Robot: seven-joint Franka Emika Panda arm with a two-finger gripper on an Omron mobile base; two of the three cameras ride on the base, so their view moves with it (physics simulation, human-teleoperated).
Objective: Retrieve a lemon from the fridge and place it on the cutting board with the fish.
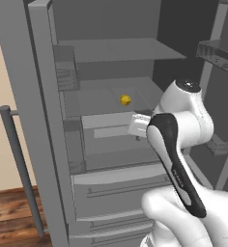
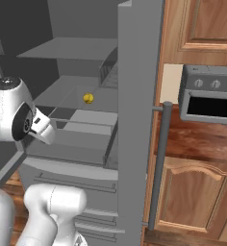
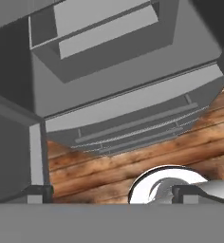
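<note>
Lemon on the fridge shelf, gripper open and apart from it.

The lemon (image 1: pixel 125 100) sits alone on a middle shelf inside the open fridge (image 1: pixel 43 120), toward the back. In front of it and lower, the gripper (image 3: pixel 111 193) hangs with its fingers (image 3: pixel 37 192) spread wide and nothing between them, pointing down at the fridge's lower drawers (image 3: pixel 133 128) and the wooden floor (image 3: pixel 133 161). Right of the fridge door stands a toaster oven (image 2: pixel 209 93) above wooden cabinets (image 2: pixel 192 192).
</note>
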